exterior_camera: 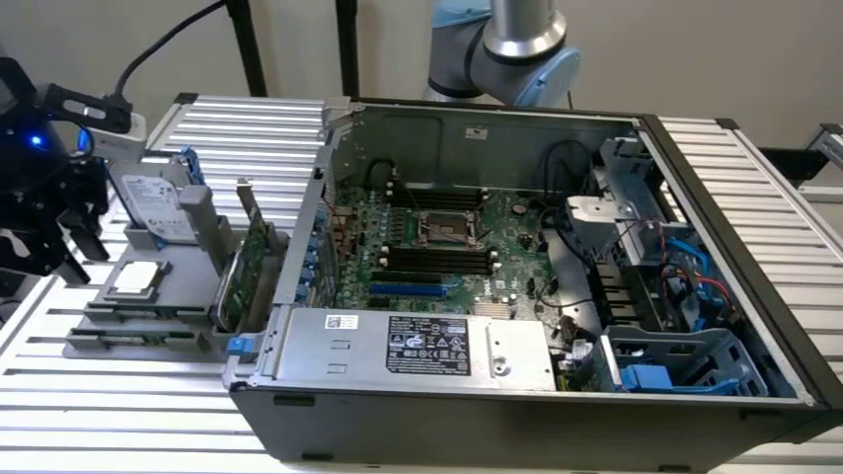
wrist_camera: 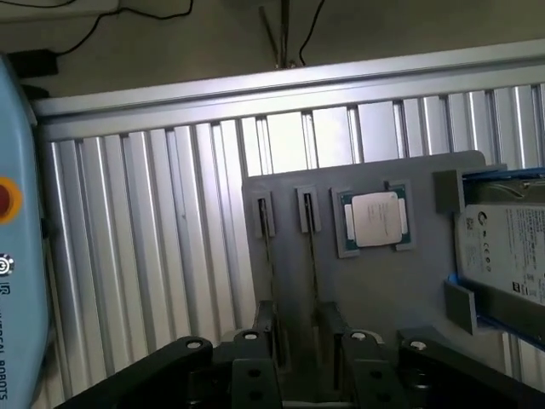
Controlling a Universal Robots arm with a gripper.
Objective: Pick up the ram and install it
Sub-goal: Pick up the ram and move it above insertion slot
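While gripper (wrist_camera: pixel 295 345) hovers over gray holder tray (wrist_camera: pixel 383 298), jaws spread, pinching nothing. Ram (wrist_camera: pixel 312 256) edge-up in tray slot, roughly in line with finger gap. Risk: off-centre descent, so finger clips neighbouring stick (wrist_camera: pixel 269 256) or tilts ram, jamming it.

Evenly and softly lit from overhead, bright enough throughout, with no hard-edged shadows anywhere. Pale glare in long streaks along the metal slats of the table (exterior_camera: pixel 751 178), strongest and nearly washed out in the wrist view. Deep shade inside the computer case (exterior_camera: pixel 475 133), beneath its far wall and around the drive bays at the exterior view's right. Faint white sheen on the processor lid (wrist_camera: pixel 375 217). Small blue glow from an indicator light (exterior_camera: pixel 36 141) at the exterior view's left. Cooler grey cast in the wrist view, warmer beige on the wall (exterior_camera: pixel 685 59).
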